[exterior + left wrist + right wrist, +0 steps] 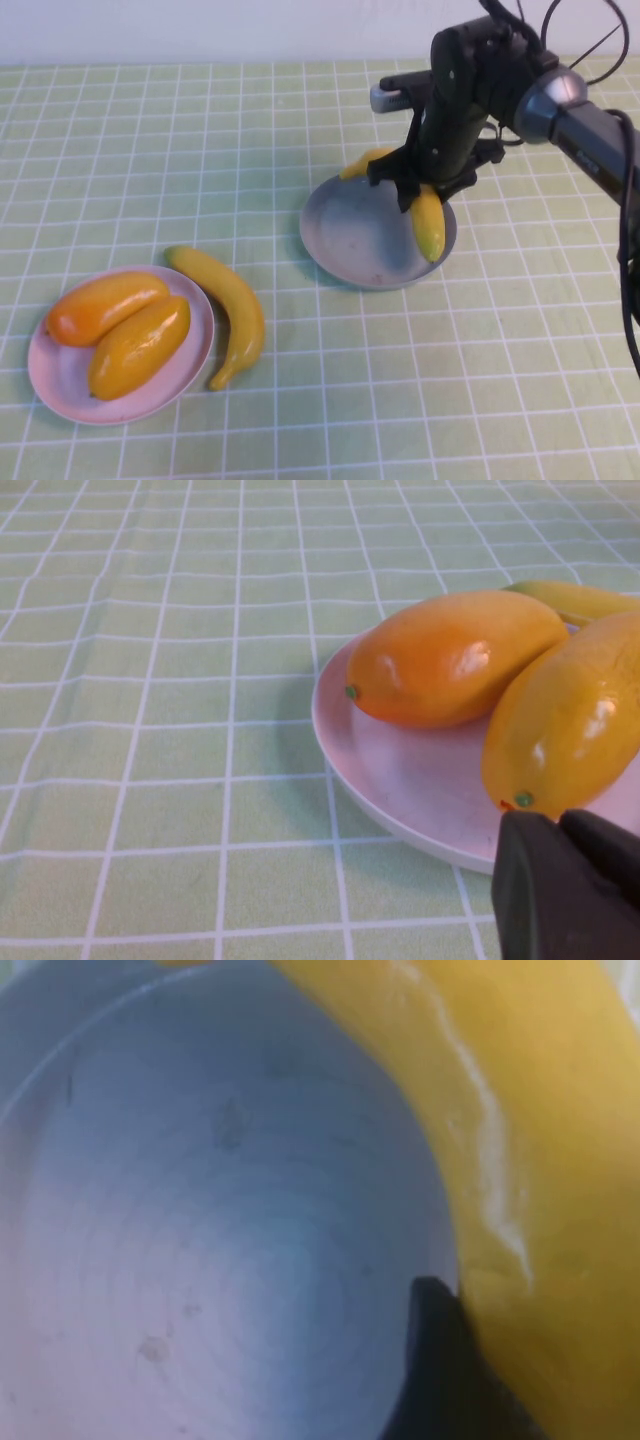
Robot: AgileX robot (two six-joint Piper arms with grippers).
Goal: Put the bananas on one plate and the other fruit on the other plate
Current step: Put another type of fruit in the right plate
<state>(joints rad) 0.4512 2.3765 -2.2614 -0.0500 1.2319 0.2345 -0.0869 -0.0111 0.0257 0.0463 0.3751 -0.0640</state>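
One banana (428,222) is gripped over the grey-blue plate (350,240) by the right claw (420,195); both mangoes (125,325) are plated; the second banana (225,315) is left on the table (400,400). The left claw (560,880), beside the pink plate (400,780), is closed.

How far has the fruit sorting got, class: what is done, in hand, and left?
Done: both mangoes lie on the pink plate. In hand: the right pincer grips one banana over the grey-blue plate. Left: the second banana lies on the table beside the pink plate. The left pincer waits near the mangoes.
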